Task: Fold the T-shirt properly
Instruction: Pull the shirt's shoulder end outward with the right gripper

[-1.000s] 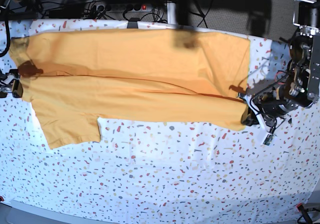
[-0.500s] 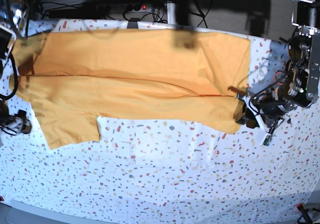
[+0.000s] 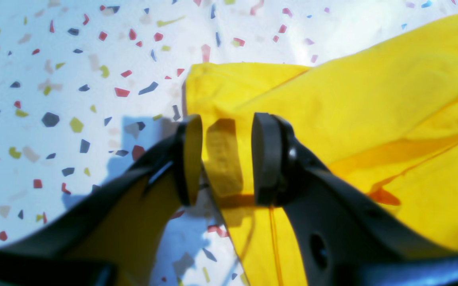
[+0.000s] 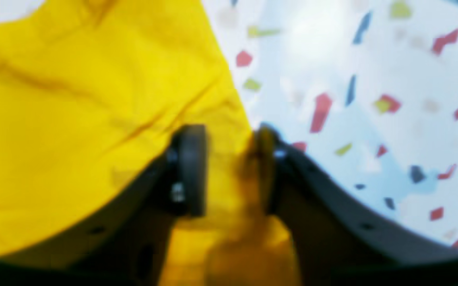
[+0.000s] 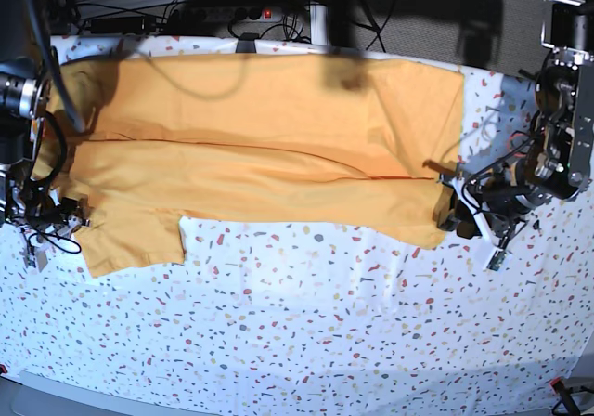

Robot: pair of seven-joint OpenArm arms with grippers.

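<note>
My left arm reaches in low from the right edge of the base view, its gripper (image 5: pixel 452 214) at the right lower corner of the T-shirt (image 5: pixel 269 156). In the left wrist view that gripper (image 3: pixel 223 159) stands spread, one finger over bare bench, the other over cloth, with the shirt's corner edge lying in the gap, untouched by either pad. My right arm comes in at the left edge, its gripper (image 5: pixel 70 219) low at the shirt's left lower part, beside the sleeve. In the right wrist view this gripper (image 4: pixel 229 171) straddles the cloth edge with a fold of fabric between the fingers; blur prevents me from confirming whether it is pinched.

The T-shirt lies spread lengthwise across the far half of the bench (image 5: pixel 306 332), a long crease running through its middle. Its near edge is straight apart from the sleeve flap (image 5: pixel 135 240) projecting toward me at left. The near half of the speckled bench lies open; cables (image 5: pixel 213 12) crowd the far edge.
</note>
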